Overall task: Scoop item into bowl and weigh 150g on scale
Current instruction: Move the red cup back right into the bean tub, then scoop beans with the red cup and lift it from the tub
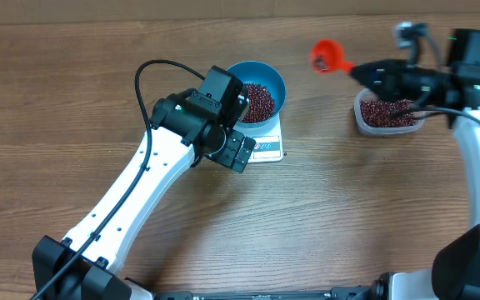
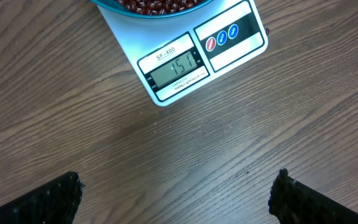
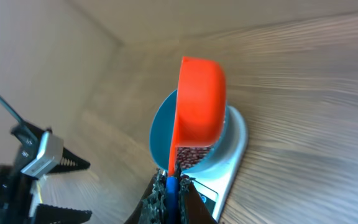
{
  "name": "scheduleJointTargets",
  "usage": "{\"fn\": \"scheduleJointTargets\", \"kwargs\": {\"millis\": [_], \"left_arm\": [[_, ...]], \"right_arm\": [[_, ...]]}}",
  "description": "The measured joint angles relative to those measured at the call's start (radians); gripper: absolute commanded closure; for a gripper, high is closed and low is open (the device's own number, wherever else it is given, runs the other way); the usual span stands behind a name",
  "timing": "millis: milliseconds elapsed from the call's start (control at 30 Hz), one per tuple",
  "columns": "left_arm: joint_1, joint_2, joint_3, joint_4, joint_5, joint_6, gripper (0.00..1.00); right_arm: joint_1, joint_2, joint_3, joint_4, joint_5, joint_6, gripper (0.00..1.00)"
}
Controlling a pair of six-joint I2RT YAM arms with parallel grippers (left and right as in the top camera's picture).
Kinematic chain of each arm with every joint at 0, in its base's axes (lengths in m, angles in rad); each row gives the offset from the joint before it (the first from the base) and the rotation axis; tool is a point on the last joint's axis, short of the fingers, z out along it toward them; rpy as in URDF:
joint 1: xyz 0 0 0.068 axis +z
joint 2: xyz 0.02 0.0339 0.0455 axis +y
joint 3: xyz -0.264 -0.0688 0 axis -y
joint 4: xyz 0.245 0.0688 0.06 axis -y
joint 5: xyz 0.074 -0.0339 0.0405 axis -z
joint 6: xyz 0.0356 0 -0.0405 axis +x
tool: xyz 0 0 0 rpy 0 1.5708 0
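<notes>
Left jaws hang wide open near the scale (image 2: 197, 56), reading 151; beans (image 1: 259, 100) fill the bowl (image 1: 278, 82) on it. Right jaws grip the scoop (image 1: 325, 57), far right. Weighing looks done; park it next.

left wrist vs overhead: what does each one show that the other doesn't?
Left wrist only: the display on the white scale is legible and appears to read 151. Its three round buttons also show up close.
Overhead only: the right claw is shut on the orange scoop, near the clear tub, which holds more beans. Both arms are in view.
Both: the blue bowl of red-brown beans sits on the white scale, with the left claw close by the display end.
</notes>
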Motion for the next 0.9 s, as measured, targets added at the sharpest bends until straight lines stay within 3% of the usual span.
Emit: {"fn": "scheduleJointTargets", "kwargs": {"millis": [267, 467, 633, 900], "left_arm": [[0.0, 0.0, 0.0, 0.0, 0.0, 0.0, 0.0], [0.0, 0.0, 0.0, 0.0, 0.0, 0.0, 0.0], [0.0, 0.0, 0.0, 0.0, 0.0, 0.0, 0.0], [0.0, 0.0, 0.0, 0.0, 0.0, 0.0, 0.0]], "right_arm": [[-0.282, 0.0, 0.001, -0.131, -0.041, 0.023, 0.96], [-0.401, 0.0, 0.003, -0.238, 0.114, 0.016, 0.96], [-0.372, 0.0, 0.003, -0.278, 0.272, -0.024, 0.96], [-0.158, 0.0, 0.003, -0.282, 0.619, -0.047, 0.96]]}}
